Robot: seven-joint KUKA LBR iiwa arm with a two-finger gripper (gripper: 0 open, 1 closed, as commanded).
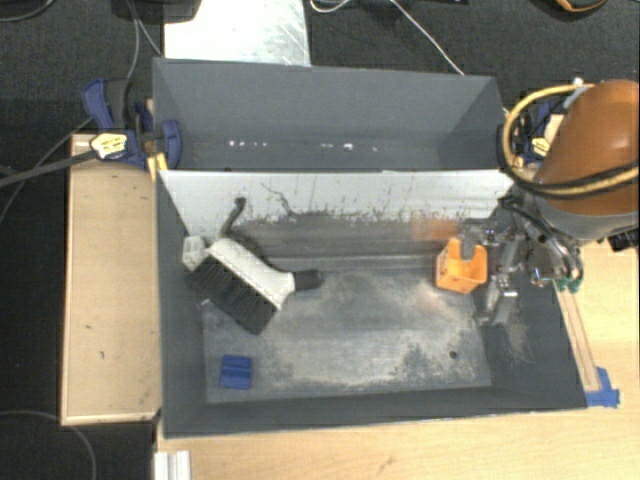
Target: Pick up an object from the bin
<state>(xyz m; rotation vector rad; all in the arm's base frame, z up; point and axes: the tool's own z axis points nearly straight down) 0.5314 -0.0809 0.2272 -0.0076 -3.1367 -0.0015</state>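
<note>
orange block [460, 266] sits on the bin [380, 363] floor, right side, close to the back wall. hand [497, 298] is just beside it, on its right, low over the floor. Can't tell if it touches the orange block, and can't tell whether the hand is released or clenched. brush [245, 280], white back and black bristles, lies angled at the left of the bin, well apart. Small blue block [236, 372] is in the front-left corner. Floor is scuffed grey.
</note>
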